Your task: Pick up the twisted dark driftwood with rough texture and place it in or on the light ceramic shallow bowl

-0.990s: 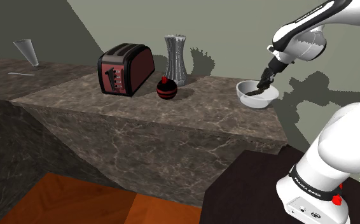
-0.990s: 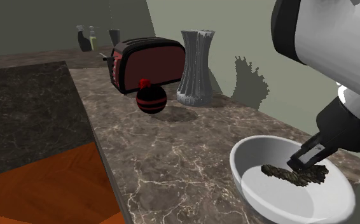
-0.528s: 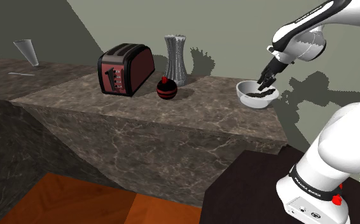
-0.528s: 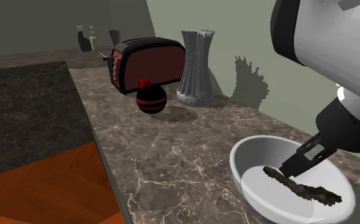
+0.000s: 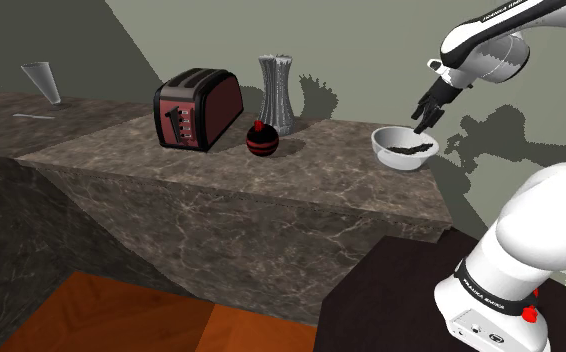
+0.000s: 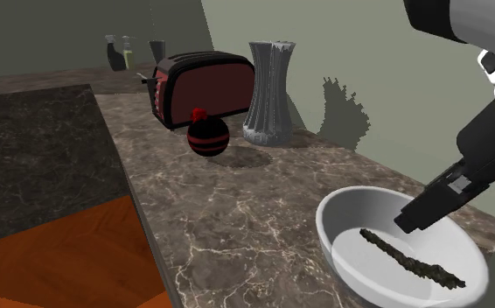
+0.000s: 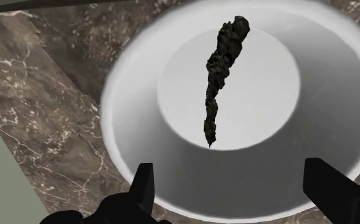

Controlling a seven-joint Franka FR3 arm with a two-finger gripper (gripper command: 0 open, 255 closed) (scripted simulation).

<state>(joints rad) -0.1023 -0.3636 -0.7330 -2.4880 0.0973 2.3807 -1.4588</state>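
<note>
Toaster (image 5: pixel 198 108) is sitting at the shoulder view's left on the counter (image 5: pixel 181 175), with a red-striped ball (image 5: pixel 261 139) just beside it and a ribbed vase (image 5: pixel 277 94) standing behind that; none of them is playing any part. Further right, the white bowl (image 5: pixel 395 158) is sitting near the counter's end, and the driftwood (image 5: pixel 408 149) is lying loose across its floor, touched by nothing. Rightmost, the gripper (image 5: pixel 421 120) is hanging just above the bowl, its fingers (image 7: pixel 144 181) standing wide apart and holding nothing, the wood lying clear beyond their tips. Judging by this, both pick and placement are looking done; all that seems to be remaining is lifting the arm away without clipping the rim.
</note>
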